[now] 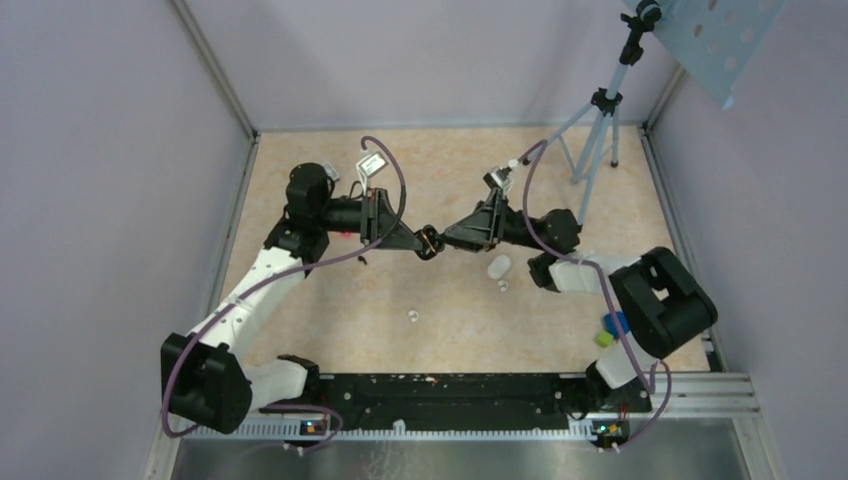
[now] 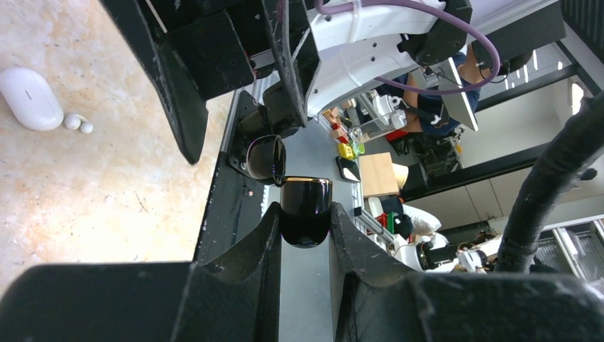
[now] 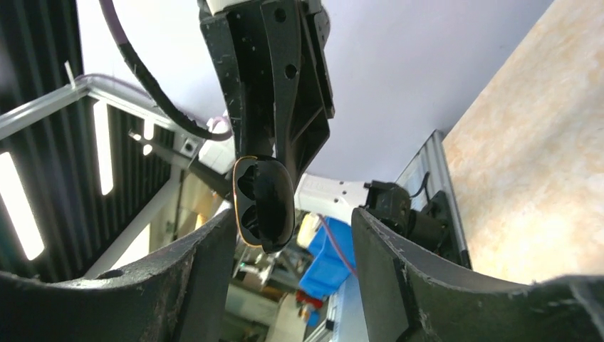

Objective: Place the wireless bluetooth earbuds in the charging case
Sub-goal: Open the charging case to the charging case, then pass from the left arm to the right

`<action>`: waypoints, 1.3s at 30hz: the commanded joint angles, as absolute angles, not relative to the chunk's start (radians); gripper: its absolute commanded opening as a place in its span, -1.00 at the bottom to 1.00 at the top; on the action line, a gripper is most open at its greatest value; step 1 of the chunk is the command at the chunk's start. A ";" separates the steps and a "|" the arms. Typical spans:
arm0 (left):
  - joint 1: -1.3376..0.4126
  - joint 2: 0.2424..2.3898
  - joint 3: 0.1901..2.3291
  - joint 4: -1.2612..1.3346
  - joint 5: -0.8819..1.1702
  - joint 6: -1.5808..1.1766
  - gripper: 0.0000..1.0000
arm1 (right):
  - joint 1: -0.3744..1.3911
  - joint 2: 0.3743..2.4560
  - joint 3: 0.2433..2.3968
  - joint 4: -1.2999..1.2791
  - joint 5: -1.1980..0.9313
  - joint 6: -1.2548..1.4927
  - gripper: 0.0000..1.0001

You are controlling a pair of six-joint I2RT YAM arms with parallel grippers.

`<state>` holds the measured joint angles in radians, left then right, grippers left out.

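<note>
Between your right jaws, spread wide and touching nothing, hangs a glossy black shell (image 3: 262, 206) with two wells, pinched at its other end by the left jaws. The left pair holds the task's case. A white case (image 1: 498, 266) lies on the surface (image 1: 350, 300), below and behind the right jaws' tips, beside that wrist. Its long axis runs roughly across their reach, and one bud sits just beside its end, the other well away. Your right arm is nearer; I judge it must draw back and tip down.

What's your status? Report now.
Left gripper shut on open black case, midair. Right gripper open, facing it. White case, earbuds on table. Nothing blocking.
</note>
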<state>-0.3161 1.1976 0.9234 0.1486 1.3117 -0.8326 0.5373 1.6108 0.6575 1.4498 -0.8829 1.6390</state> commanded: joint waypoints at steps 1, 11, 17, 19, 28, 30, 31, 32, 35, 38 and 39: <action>-0.318 1.182 0.989 0.101 1.308 -0.754 -1.00 | 0.500 1.447 0.640 1.204 -0.860 1.422 0.21; -0.317 1.192 0.996 0.100 1.322 -0.755 -1.00 | 0.541 1.335 0.782 0.705 -0.862 1.062 0.19; -0.318 1.184 0.991 0.100 1.323 -0.759 -1.00 | 0.603 1.373 0.816 0.734 -0.889 1.047 0.17; -0.317 1.183 0.990 0.099 1.321 -0.760 -1.00 | 0.603 1.377 0.812 0.754 -0.888 1.062 0.15; -0.317 1.187 0.988 0.100 1.326 -0.759 -1.00 | 0.603 1.382 0.818 0.764 -0.877 1.081 -0.34; -0.318 1.188 0.987 0.100 1.326 -0.758 -1.00 | 0.603 1.381 0.816 0.776 -0.877 1.093 -0.44; -0.317 1.189 0.987 0.100 1.328 -0.758 -1.00 | 0.603 1.379 0.817 0.778 -0.877 1.096 -0.49; -0.317 1.190 0.986 0.100 1.328 -0.758 -1.00 | 0.603 1.379 0.818 0.780 -0.877 1.098 -0.54; -0.318 1.192 0.986 0.098 1.326 -0.753 -1.00 | 0.604 1.368 0.825 0.768 -0.876 1.093 -0.77; -0.318 1.194 0.987 0.094 1.317 -0.745 -1.00 | 0.603 1.352 0.838 0.706 -0.867 1.054 -1.00; -0.318 1.196 0.986 0.092 1.314 -0.742 -1.00 | 0.603 1.344 0.846 0.669 -0.860 1.028 -1.00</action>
<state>-0.3157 1.2018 0.9611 0.0517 1.3003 -0.7689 0.5980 1.3758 0.7811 0.7341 -0.8768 1.0943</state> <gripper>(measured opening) 0.291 0.038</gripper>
